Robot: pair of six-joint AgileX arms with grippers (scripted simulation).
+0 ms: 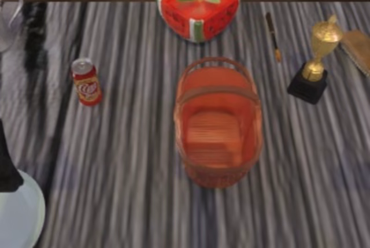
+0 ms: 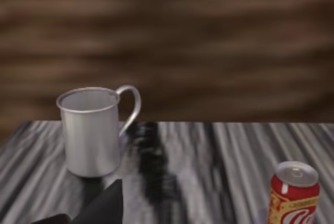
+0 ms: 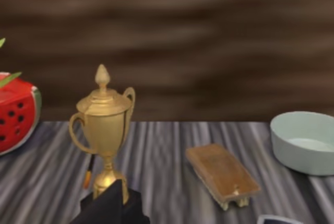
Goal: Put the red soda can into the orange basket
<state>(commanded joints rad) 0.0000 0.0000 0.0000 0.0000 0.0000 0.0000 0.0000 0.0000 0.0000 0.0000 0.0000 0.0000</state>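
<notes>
Can [image 1: 86, 82] upright on bench [image 1: 133, 161] left of basket [image 1: 218, 122], ungrasped; my left pincer [image 2: 102, 205] near it, probably approaching, fingers' state unclear.

Red soda can [image 2: 293, 192] base cut off; mug [image 1: 10, 14] wholly in view.

Bare table [image 1: 133, 161] is lying open between the red soda can [image 1: 87, 82] and the orange basket [image 1: 218, 124], whose arched handle [image 1: 217, 91] is spanning its opening
</notes>
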